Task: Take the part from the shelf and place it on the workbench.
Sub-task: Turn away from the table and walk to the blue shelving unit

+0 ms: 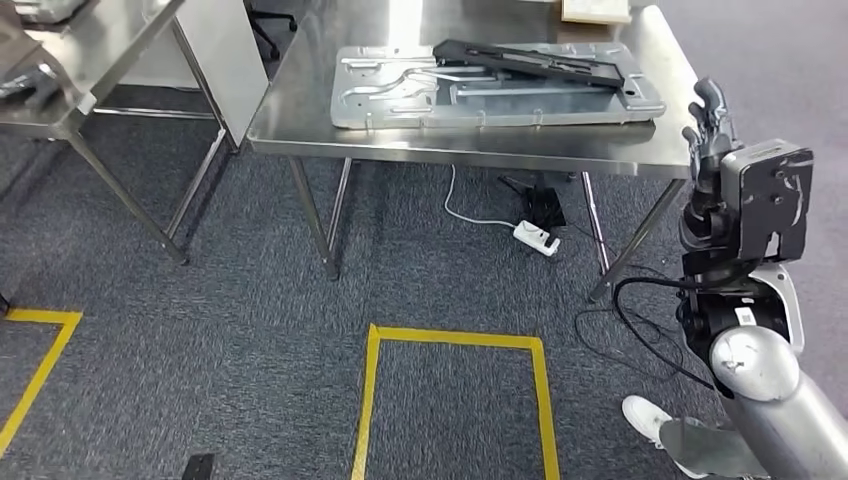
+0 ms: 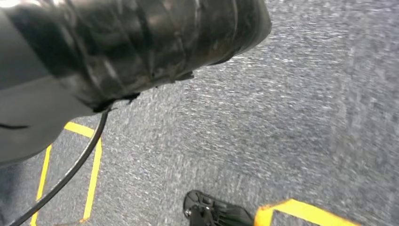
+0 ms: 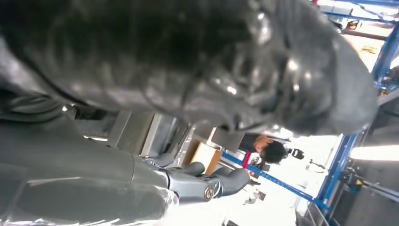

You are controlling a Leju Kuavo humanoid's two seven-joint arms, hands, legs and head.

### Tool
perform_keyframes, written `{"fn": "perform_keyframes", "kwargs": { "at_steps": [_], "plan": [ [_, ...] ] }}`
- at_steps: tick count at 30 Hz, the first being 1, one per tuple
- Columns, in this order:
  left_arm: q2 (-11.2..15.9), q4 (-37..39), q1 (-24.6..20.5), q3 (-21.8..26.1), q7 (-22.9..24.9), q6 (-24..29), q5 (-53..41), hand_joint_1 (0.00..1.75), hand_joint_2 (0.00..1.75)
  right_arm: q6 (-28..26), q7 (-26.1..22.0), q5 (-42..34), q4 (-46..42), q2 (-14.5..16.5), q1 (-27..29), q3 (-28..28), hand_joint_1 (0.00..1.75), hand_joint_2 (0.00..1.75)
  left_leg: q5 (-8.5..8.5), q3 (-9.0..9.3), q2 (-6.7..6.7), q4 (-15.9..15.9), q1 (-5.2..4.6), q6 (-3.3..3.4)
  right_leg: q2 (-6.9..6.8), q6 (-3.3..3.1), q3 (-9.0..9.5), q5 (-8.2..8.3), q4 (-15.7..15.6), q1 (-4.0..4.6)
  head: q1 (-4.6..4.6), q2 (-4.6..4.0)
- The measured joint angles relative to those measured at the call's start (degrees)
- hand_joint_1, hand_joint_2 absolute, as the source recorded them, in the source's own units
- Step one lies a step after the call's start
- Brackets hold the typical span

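Steel surface [image 1: 300, 130]: carries a pressed grey panel [image 1: 400, 100]; across it lies the dark part [image 1: 535, 62], long axis running along the surface's length. Right hand [image 1: 708, 130]: raised beside the surface's right end, fingers apart, holding nothing; the part lies to its left, well apart. Left hand: state cannot be told. The placing appears done.

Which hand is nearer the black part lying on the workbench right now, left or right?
Right. The right hand is raised beside the workbench edge, apart from the black part and holding nothing. The left hand hangs low over the carpet, away from the bench.
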Motion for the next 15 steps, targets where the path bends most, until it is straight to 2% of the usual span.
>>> {"fn": "perform_keyframes", "kwargs": {
  "at_steps": [1, 2, 4, 5, 6, 7, 9, 10, 11, 12, 14, 15],
  "plan": [
    [-0.01, 0.0, 0.03, 0.0, 0.02, 0.01, 0.04, 0.0, 0.0, -0.07, 0.01, 0.04, 0.0, -0.01, 0.08, -0.03, 0.0, 0.0, 0.59, -0.41, 0.15, -0.26, 0.08, 0.56, 0.09, 0.2, -0.56, -1.69, 1.4, -0.01, 0.1, 0.0],
    [-0.02, 0.0, 0.03, 0.0, 0.03, 0.0, 0.07, 0.0, 0.0, -0.15, 0.02, 0.15, 0.0, -0.01, 0.17, -0.07, 0.0, 0.0, 1.22, -0.88, 0.3, -0.41, 0.09, 1.0, 0.17, 0.33, -1.4, -4.28, 3.94, -0.06, 0.19, 0.0],
    [-0.02, 0.0, 0.02, 0.0, 0.0, -0.01, 0.11, 0.0, 0.0, -0.28, 0.04, 0.49, 0.01, -0.01, 0.49, -0.09, 0.0, 0.0, 2.32, -2.32, 0.4, -0.34, -0.11, 1.42, 0.2, 0.57, -3.24, -9.49, 11.04, -0.04, 0.32, 0.01],
    [-0.02, 0.0, 0.02, 0.0, -0.03, -0.01, 0.13, 0.0, 0.0, -0.32, 0.06, 0.61, 0.01, -0.01, 0.73, -0.09, 0.0, 0.0, 2.84, -3.09, 0.41, -0.21, -0.21, 1.43, 0.2, 0.65, -3.65, -10.58, 13.97, -0.04, 0.33, 0.0],
    [-0.02, 0.0, 0.04, 0.0, -0.05, -0.02, 0.14, 0.0, 0.0, -0.33, 0.07, 0.68, 0.02, -0.01, 0.96, -0.09, 0.0, 0.0, 3.29, -3.85, 0.42, -0.04, -0.3, 1.42, 0.2, 0.66, -3.32, -10.37, 15.34, -0.04, 0.33, 0.01],
    [-0.02, 0.0, 0.06, 0.0, -0.06, -0.03, 0.15, 0.0, 0.0, -0.33, 0.09, 0.69, 0.02, -0.01, 1.11, -0.09, 0.0, 0.0, 3.7, -4.6, 0.41, 0.18, -0.38, 1.36, 0.2, 0.57, -2.02, -9.16, 14.68, -0.03, 0.33, 0.01],
    [-0.03, 0.0, 0.07, 0.0, -0.06, -0.09, 0.16, 0.0, 0.0, -0.34, 0.12, 0.73, 0.01, -0.02, 1.17, -0.14, 0.0, 0.0, 4.38, -5.83, 0.4, 0.68, -0.49, 1.12, 0.2, 0.08, 3.16, -6.72, 8.21, 0.1, 0.33, 0.02],
    [-0.04, 0.0, 0.06, -0.01, -0.06, -0.13, 0.17, 0.0, 0.0, -0.37, 0.13, 0.79, -0.02, -0.02, 1.17, -0.2, 0.0, 0.0, 4.69, -6.32, 0.39, 0.94, -0.56, 0.9, 0.2, -0.27, 5.91, -6.45, 4.13, 0.27, 0.3, 0.02],
    [-0.06, 0.0, 0.05, -0.01, -0.06, -0.16, 0.16, 0.0, 0.0, -0.44, 0.18, 0.87, -0.07, -0.03, 1.2, -0.33, 0.0, 0.0, 5.06, -6.67, 0.38, 1.12, -0.61, 0.62, 0.2, -0.59, 7.82, -6.64, 1.03, 0.47, 0.27, 0.01],
    [-0.08, 0.0, 0.05, -0.02, -0.06, -0.19, 0.15, 0.0, 0.0, -0.52, 0.24, 0.99, -0.11, -0.03, 1.24, -0.47, 0.0, 0.0, 5.44, -6.93, 0.38, 1.2, -0.62, 0.3, 0.19, -0.89, 8.76, -7.0, -0.82, 0.68, 0.28, 0.01],
    [-0.06, 0.0, 0.12, -0.04, -0.06, -0.21, 0.13, 0.0, 0.0, -0.7, 0.43, 1.35, -0.17, -0.03, 1.47, -0.72, 0.0, 0.0, 6.15, -7.26, 0.32, 1.11, -0.59, -0.35, 0.13, -1.48, 8.55, -6.53, -1.72, 0.7, 0.32, 0.01],
    [-0.06, 0.0, 0.19, -0.06, -0.05, -0.21, 0.1, 0.0, 0.0, -0.77, 0.52, 1.55, -0.17, -0.02, 1.6, -0.76, 0.0, 0.0, 5.62, -7.62, 0.24, 1.47, -0.55, -0.7, 0.06, -1.88, 8.2, -5.98, -1.91, 0.54, 0.35, 0.01]
  ]
}}
